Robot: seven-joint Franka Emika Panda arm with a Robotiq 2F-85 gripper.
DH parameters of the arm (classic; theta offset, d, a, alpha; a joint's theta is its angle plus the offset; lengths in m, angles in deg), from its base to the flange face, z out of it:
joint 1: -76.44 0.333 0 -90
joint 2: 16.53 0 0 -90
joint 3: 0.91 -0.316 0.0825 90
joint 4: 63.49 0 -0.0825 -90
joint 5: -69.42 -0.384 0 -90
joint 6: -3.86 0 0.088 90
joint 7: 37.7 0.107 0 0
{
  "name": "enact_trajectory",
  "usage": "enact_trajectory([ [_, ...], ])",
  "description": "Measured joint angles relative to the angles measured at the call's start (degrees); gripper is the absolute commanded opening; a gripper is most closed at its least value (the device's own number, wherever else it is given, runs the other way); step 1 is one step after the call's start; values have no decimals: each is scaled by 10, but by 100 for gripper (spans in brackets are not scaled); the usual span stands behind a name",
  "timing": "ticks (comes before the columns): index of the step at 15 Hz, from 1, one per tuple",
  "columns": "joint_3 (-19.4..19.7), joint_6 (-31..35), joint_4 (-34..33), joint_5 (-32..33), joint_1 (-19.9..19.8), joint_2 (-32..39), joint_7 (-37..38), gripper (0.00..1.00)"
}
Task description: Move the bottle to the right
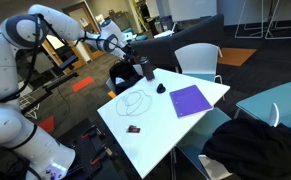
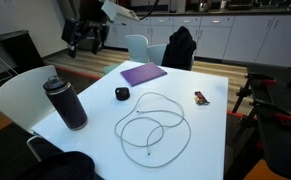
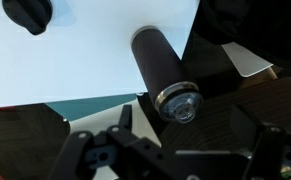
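Note:
The bottle (image 1: 145, 68) is tall, dark grey-black and matte, and stands upright at a corner of the white table (image 1: 155, 125). It also shows in an exterior view (image 2: 65, 103) and from above in the wrist view (image 3: 163, 70), cap towards the camera. My gripper (image 1: 114, 43) hangs in the air beside and above the bottle, apart from it. It shows in an exterior view (image 2: 88, 40) behind the table. In the wrist view (image 3: 175, 160) its fingers are spread wide and hold nothing.
On the table lie a purple notebook (image 1: 190, 100) (image 2: 143, 73), a looped white cable (image 1: 135, 100) (image 2: 153, 125), a small dark lump (image 2: 122, 94) (image 3: 27, 12) and a tiny black-red item (image 2: 201, 98). Chairs (image 1: 197, 58) stand around the table.

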Motion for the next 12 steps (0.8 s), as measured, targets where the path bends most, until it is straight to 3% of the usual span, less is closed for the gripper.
enact_trajectory([
  [6,38,1,-128,82,52,113,28,100],
  [12,54,0,-213,105,68,170,28,100],
])
